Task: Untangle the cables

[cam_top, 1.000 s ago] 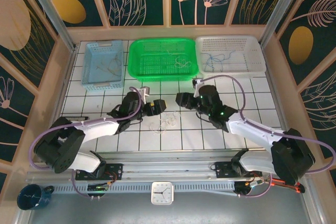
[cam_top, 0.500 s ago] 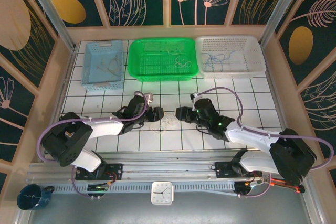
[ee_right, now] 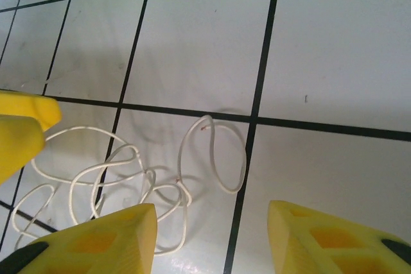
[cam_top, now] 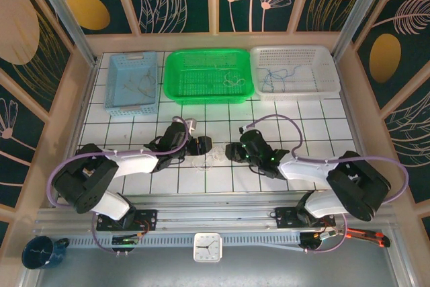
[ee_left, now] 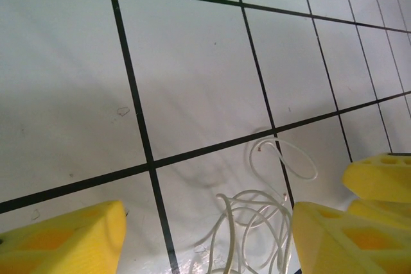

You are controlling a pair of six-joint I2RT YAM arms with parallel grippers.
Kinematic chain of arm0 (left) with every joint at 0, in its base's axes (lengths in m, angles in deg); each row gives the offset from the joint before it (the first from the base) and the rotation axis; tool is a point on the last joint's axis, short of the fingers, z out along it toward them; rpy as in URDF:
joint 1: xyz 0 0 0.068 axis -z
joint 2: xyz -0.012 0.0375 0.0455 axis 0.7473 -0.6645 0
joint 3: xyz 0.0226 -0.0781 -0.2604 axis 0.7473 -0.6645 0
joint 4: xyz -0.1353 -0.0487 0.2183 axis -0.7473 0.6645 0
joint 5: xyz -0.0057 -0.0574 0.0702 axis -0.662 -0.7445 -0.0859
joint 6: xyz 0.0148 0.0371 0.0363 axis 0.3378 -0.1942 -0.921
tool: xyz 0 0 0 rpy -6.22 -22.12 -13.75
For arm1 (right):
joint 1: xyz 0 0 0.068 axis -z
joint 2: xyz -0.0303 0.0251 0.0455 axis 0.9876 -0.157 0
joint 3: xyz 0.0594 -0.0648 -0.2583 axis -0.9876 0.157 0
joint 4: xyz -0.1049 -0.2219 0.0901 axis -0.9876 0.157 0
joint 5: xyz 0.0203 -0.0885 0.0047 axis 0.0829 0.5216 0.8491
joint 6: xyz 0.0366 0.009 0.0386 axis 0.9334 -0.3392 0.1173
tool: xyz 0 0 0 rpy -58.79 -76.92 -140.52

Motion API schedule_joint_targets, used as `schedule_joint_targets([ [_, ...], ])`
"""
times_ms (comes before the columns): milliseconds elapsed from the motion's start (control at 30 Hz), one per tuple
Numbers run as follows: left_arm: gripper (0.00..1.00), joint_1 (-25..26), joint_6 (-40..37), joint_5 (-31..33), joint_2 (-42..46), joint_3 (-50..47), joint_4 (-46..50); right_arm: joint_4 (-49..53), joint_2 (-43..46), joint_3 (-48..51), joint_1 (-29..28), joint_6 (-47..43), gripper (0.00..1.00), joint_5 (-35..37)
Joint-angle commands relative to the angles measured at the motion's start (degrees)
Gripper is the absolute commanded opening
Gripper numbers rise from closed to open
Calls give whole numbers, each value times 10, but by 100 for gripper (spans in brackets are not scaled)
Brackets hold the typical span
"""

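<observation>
Down on the tiled table [cam_top: 309,126], right between the two arms, we find what is left of the job: a whitish tangle [cam_top: 205,160] of hair-thin cable lying loose on a white tile. The left gripper [cam_top: 203,144] and the right gripper [cam_top: 232,150] are both lowered to it from either side, noses nearly meeting. Through the left wrist camera we see the left gripper [ee_left: 205,226] spread wide and carrying nothing, with the loops flat on the tile between its yellow fingers [ee_left: 70,239] (whether a strand brushes one of them we cannot tell). Over on the right wrist camera it is the same story: the right gripper [ee_right: 212,219] is wide apart and empty, the bundle lies beside one finger, and one long loop reaches out ahead of the gap. Along the far edge, each basket already holds wire: a tan strand [cam_top: 139,86] in the blue basket [cam_top: 131,55], a pale strand [cam_top: 232,78] in the green basket [cam_top: 208,52] and a blue strand [cam_top: 277,77] in the white basket [cam_top: 293,50]. So we judge most of the sorting done. This last knot of overlapping loops is not yet gripped or pulled apart, and we cannot tell whether it is one cable or several.
</observation>
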Motion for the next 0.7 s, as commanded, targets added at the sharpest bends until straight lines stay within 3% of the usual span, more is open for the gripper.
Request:
schedule_joint_targets([
  [0,73,2,5,11,21,11,4,7,-19,-29,-3,-23,49,33],
  [533,99,2,-5,35,69,38,24,-6,-70,-38,-3,-27,45,15],
  [667,99,2,-6,42,75,40,21,-7,-81,-45,-1,-31,37,17],
])
